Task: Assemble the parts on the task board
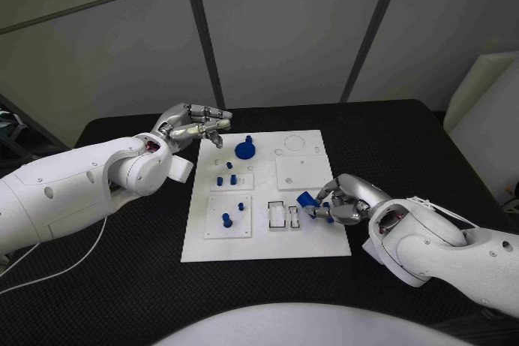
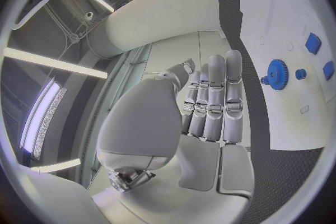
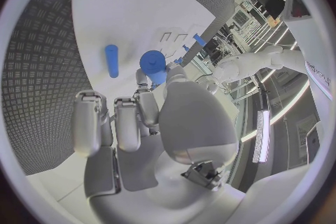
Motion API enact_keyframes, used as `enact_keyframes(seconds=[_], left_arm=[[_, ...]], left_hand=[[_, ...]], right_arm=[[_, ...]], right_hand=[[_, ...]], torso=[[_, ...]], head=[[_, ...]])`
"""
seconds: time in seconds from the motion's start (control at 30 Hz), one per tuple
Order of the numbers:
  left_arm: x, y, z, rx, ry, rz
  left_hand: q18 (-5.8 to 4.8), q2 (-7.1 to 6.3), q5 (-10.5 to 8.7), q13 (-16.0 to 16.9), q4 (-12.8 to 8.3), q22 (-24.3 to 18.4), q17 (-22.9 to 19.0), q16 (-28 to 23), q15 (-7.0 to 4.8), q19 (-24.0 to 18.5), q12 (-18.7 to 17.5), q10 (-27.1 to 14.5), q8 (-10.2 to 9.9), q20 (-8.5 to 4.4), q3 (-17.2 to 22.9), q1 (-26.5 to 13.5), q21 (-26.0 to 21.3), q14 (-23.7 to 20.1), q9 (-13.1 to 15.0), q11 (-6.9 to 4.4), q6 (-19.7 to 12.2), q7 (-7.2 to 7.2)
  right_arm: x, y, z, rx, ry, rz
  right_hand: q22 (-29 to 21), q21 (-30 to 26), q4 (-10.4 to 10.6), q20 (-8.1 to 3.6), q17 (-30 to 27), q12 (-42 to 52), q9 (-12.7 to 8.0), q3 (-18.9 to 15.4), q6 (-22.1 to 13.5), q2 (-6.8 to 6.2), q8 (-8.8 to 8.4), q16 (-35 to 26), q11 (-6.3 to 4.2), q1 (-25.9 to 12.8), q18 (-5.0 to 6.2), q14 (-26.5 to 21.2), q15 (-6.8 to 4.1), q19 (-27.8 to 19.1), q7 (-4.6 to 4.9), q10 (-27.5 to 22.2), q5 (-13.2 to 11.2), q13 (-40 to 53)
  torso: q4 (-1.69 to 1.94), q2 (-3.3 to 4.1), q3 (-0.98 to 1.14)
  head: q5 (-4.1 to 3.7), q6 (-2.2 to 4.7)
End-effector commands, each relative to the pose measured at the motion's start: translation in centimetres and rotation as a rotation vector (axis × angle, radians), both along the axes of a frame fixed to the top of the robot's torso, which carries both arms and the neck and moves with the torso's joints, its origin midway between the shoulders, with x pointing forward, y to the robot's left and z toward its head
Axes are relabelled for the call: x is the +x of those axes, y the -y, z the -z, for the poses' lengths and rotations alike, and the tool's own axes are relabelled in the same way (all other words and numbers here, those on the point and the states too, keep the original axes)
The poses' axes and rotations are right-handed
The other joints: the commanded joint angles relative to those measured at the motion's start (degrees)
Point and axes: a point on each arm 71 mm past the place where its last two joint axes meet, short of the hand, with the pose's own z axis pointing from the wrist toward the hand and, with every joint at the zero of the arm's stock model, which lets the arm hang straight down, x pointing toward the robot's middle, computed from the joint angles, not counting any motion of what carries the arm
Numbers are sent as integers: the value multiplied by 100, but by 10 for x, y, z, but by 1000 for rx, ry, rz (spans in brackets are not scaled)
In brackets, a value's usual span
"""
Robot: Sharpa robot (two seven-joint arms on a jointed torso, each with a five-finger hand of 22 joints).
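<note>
Blue part [image 1: 307,200] pinched in right hand [image 1: 338,202], tilted; left hand [image 1: 195,124] spread, empty.

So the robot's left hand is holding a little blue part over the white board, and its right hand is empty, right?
Swapped. In the head view the right hand holds the blue part at the task board's right edge. The left hand, by the board's far left corner, holds nothing; the left wrist view shows its fingers straight.
</note>
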Motion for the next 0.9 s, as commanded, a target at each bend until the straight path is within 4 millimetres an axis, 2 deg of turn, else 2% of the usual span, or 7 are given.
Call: enact_keyframes(seconds=[0.03,0.27,0.53,0.9], left_arm=[[0,1,-1,-9,5,4],[0,2,-1,-9,5,6],[0,4,-1,-12,5,11],[-1,4,-2,-12,5,12]], left_hand=[[-61,36,-8,5,-6,-9,-8,-21,-1,0,19,-56,26,19,-42,4,-24,-23,-5,2,-44,-10],[-61,36,-8,5,-6,-9,-8,-21,-1,0,19,-56,26,19,-42,4,-24,-23,-5,2,-44,-10],[-61,37,-7,6,-9,-10,-10,-20,-1,1,24,-60,28,19,-43,8,-27,-24,-5,3,-46,-9],[-61,37,-7,6,-9,-10,-10,-20,-1,1,24,-60,28,19,-43,8,-27,-24,-5,3,-46,-9]], right_arm=[[-1,-2,-7,78,36,33],[1,-16,-3,82,-15,-10],[3,-39,5,67,-88,-69],[7,-54,10,43,-113,-70]], right_hand=[[543,20,-29,-10,572,20,125,8,81,27,42,31,-14,43,-65,416,-29,30,-52,36,22,9],[547,22,-1,-17,572,8,140,-25,73,18,38,30,-14,12,-66,416,-33,32,-49,35,-2,4],[540,16,55,-22,570,-15,175,-89,74,27,37,28,-13,-52,-65,415,-34,26,-49,32,-125,-1],[555,24,92,-50,589,-42,320,-232,227,45,156,34,-64,-191,-67,419,-72,34,-119,43,-209,10]], torso=[[17,9,-3],[6,12,-6],[18,14,-7],[4,15,-2]], head=[[11,-2],[55,0],[72,-5],[131,-24]])
